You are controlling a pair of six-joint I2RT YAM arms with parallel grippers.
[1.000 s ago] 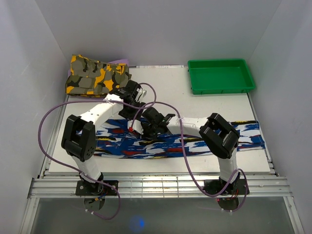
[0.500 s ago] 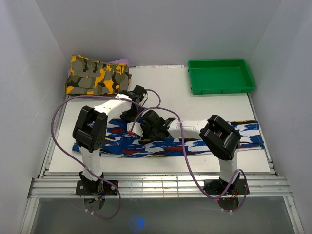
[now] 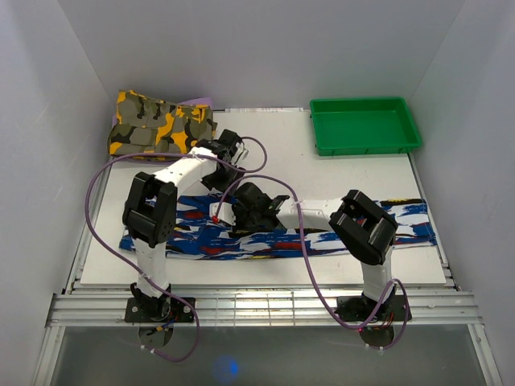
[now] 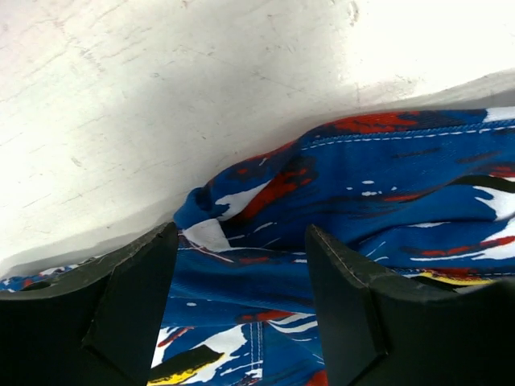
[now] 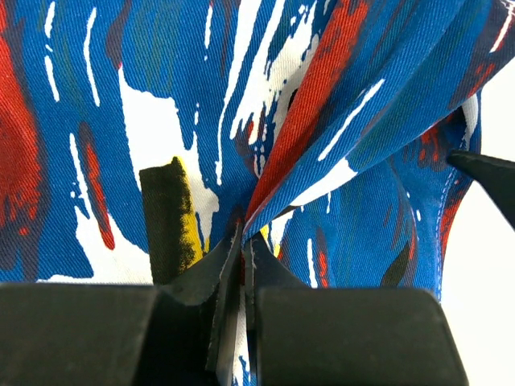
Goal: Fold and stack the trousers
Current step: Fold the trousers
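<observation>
Left pincer (image 4: 241, 241) farther back; trousers (image 3: 410, 225) partly under arms (image 3: 322, 215)

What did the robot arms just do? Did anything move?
The left arm swung its elbow toward the middle, uncovering the left end of the trousers. The left tool stayed open over their far edge. The right tool stayed shut on the trousers. The camouflage garment and green tray did not move.

No readable txt, labels, brands or nos. anywhere from where I stand; nothing legible in any view.
</observation>
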